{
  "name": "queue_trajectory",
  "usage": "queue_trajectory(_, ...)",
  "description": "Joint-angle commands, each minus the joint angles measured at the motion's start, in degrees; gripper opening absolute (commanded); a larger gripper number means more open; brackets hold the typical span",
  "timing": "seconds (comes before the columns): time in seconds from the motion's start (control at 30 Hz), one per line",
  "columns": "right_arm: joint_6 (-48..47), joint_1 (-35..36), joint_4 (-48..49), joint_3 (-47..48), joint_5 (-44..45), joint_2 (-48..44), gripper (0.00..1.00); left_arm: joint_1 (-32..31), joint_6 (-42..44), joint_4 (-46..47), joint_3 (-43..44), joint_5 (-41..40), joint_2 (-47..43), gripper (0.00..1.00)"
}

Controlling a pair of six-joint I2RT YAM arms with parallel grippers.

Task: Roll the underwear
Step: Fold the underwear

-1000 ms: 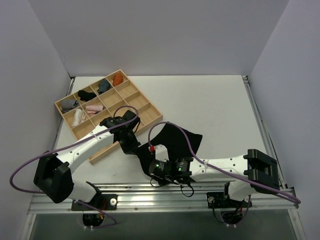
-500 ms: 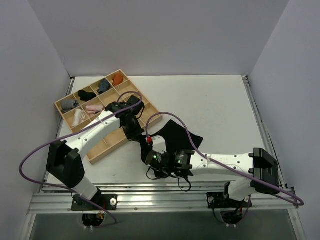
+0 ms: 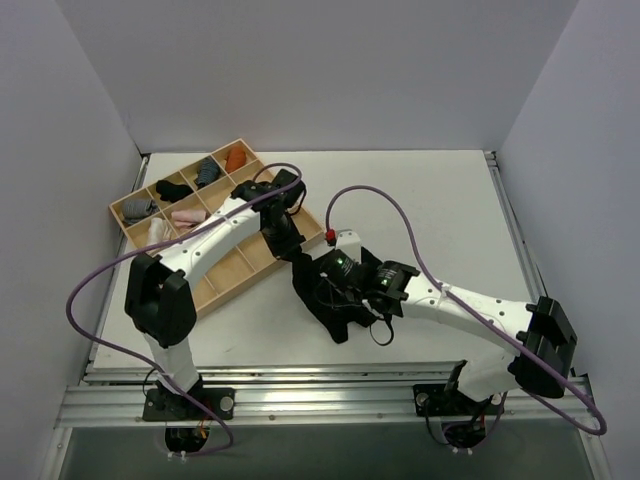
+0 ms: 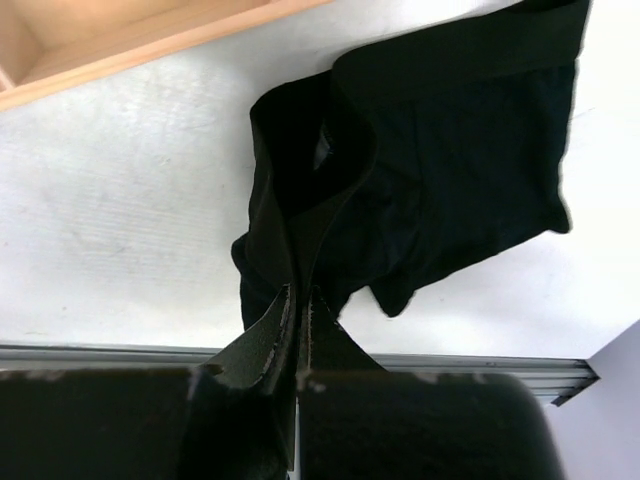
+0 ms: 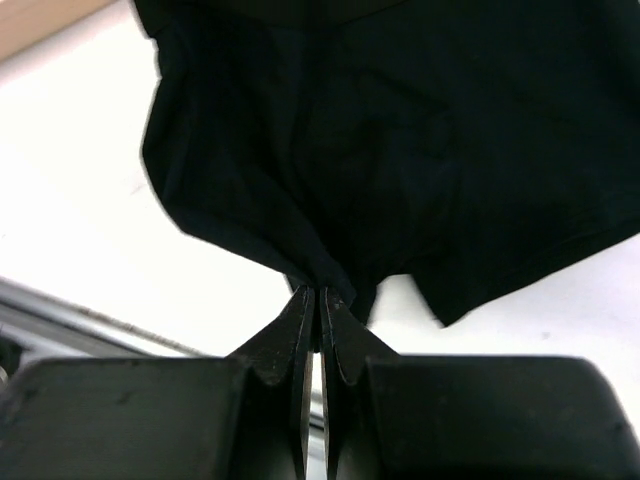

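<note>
Both grippers are clamped on the underwear [image 3: 336,322]. Your left gripper [image 3: 294,256] has its jaws pressed together on a fold of the thick band, as the left wrist view shows at the fingertips [image 4: 284,312]. Your right gripper [image 3: 326,288] has its jaws closed on a bunched bit of the hem, seen at its fingertips [image 5: 300,318] in the right wrist view.

For room, look first to your left: the wooden tray [image 3: 265,180] sits at an angle there, and its right corner is just beside the left gripper, with the left arm reaching across its compartments. Rolled bundles fill the far cells: orange [image 3: 236,158], grey [image 3: 207,171], black [image 3: 172,188] and pink [image 3: 187,214]. At the near edge a metal rail [image 3: 330,388] runs the table's width; both wrist views show it close under the garment's lower edge. The white table [image 3: 440,200] shows wide bare surface to the right of the grippers and beyond them, up to the grey walls [image 3: 320,80] that close the back and both sides.

Your two grippers stand near each other, the left one farther from you and toward the tray. The underwear is gathered between them and hangs from there over the table on the near side. Its cloth [image 4: 460,160] hangs from both grippers, rising in a fold to the left fingers, and the dark panel [image 5: 420,130] drapes away from the right ones
</note>
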Motion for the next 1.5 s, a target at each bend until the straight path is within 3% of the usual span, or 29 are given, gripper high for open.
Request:
queue_trajectory(0.0, -3.5, -3.4, -1.3, 1.4, 0.0, -2.2, 0.0, 0.3, -2.0, -2.6, 7.1, 0.8, 3.4, 0.02)
queue_trajectory(0.33, -5.4, -11.0, -1.3, 2.7, -0.6, -2.4, 0.0, 0.2, -1.7, -7.0, 23.4, 0.8, 13.6, 0.02)
queue_trajectory(0.77, -3.9, -18.9, 2.0, -0.8, 2.0, -4.0, 0.0, -0.2, 0.0, -6.4, 43.9, 7.9, 28.4, 0.02)
queue_trajectory(1.1, -2.6, -24.0, 5.8, -6.9, 0.8, -5.0, 0.0, -2.7, -1.6, 5.4, 46.2, 12.2, 33.3, 0.02)
queue_trajectory(1.47, -1.4, -32.6, 6.0, -6.8, 1.1, -2.7, 0.0, -3.8, -7.1, 18.8, 46.1, 14.7, 37.3, 0.02)
